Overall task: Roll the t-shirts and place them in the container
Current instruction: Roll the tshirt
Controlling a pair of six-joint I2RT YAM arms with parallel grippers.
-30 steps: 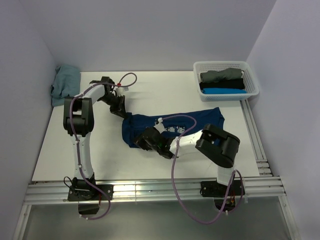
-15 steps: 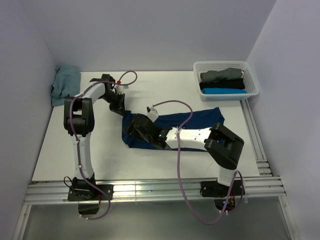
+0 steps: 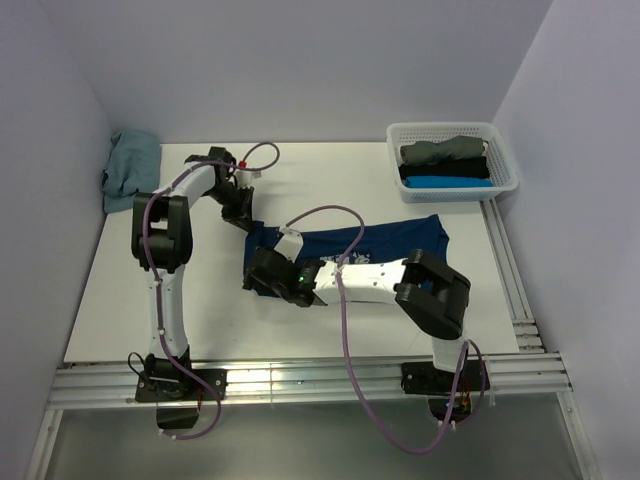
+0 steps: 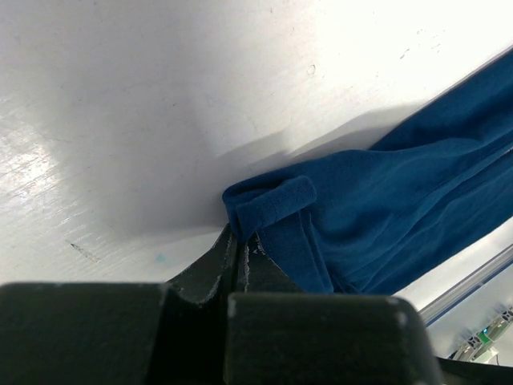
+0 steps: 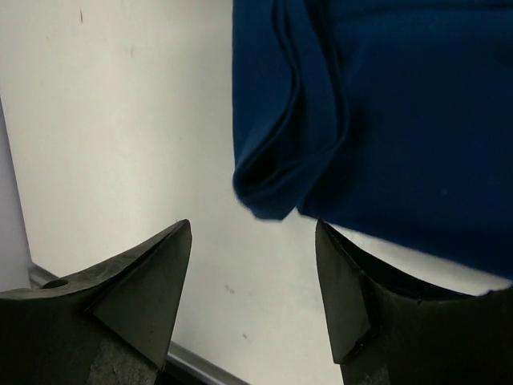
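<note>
A dark navy t-shirt (image 3: 400,238) lies as a long strip across the middle of the white table. My left gripper (image 3: 243,218) sits at its far left corner, jaws shut on the folded hem (image 4: 268,204) right at the fingertips. My right gripper (image 3: 256,278) hovers by the near left corner and stands open. In the right wrist view a rolled fold of the navy cloth (image 5: 276,180) lies just beyond the right gripper (image 5: 252,233), between the lines of the two fingers, with bare table under the gap.
At the back right stands a white basket (image 3: 440,126) holding rolled grey (image 3: 440,152), black (image 3: 445,169) and bright blue (image 3: 450,182) shirts. A dusty teal shirt (image 3: 130,168) is heaped at the back left. Metal rails (image 3: 300,380) run along the near and right table edges.
My right gripper has opened, let go of the navy cloth and stayed by the shirt's near left corner. The left gripper has stayed shut at the far corner.
</note>
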